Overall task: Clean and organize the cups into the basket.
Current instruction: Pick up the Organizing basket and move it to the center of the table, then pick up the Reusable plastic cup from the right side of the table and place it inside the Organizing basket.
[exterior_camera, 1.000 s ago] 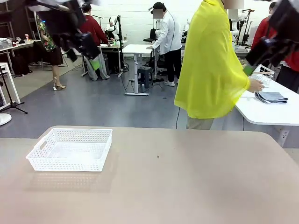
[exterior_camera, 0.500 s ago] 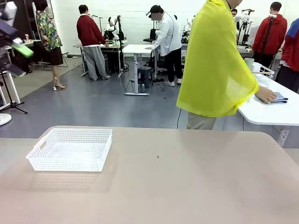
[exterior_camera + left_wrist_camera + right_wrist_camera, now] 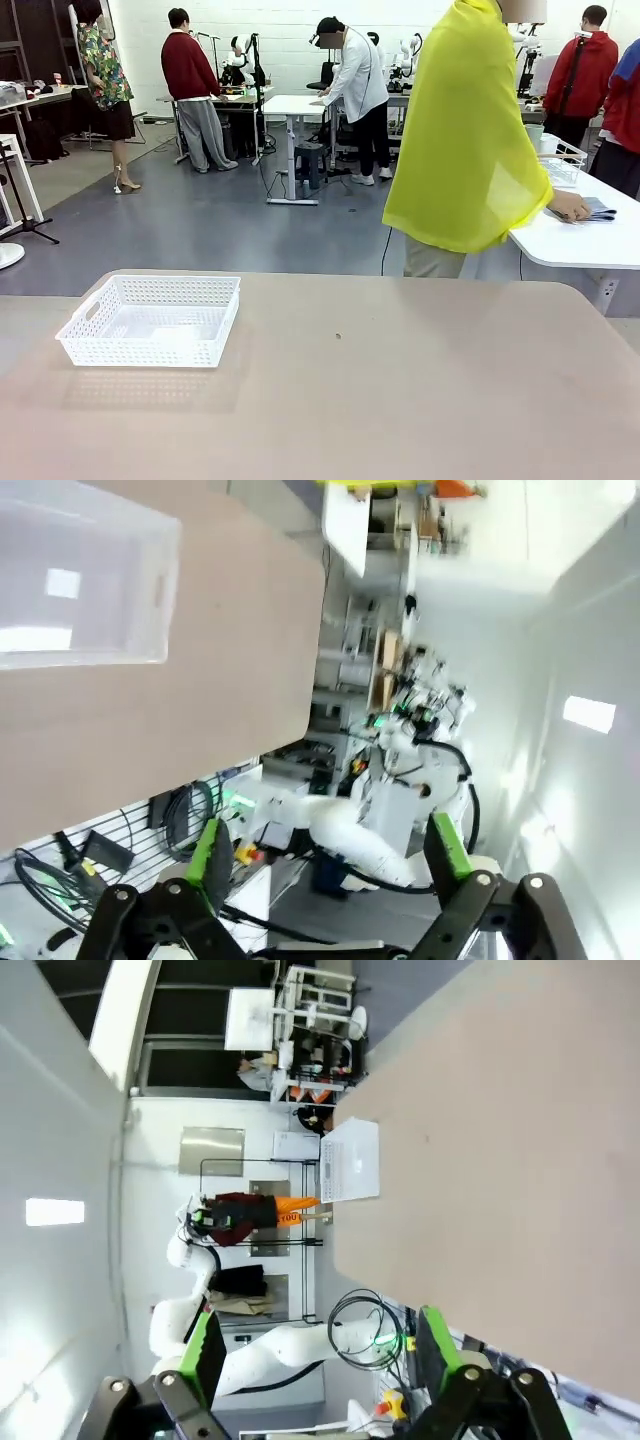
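Note:
The white lattice basket (image 3: 150, 320) sits with nothing in it on the left of the tan table (image 3: 400, 380). It also shows in the left wrist view as the basket (image 3: 80, 580) and far off in the right wrist view as the basket (image 3: 350, 1160). What looks like a pale cup (image 3: 536, 135) stands on the white side table at the right; the other cups are out of view. My left gripper (image 3: 327, 852) is open and holds nothing, raised well off the table. My right gripper (image 3: 320, 1352) is open too, also high up.
A person in a yellow top (image 3: 460, 130) stands at the far edge, turned to the white side table (image 3: 570, 240), with a hand on a folded grey cloth (image 3: 592, 208). A white wire rack (image 3: 562, 160) stands there. Other people work farther back.
Both arms, seen blurred at the top corners of the front view a second ago, have swung out of that view. The person's hand has moved onto the grey cloth.

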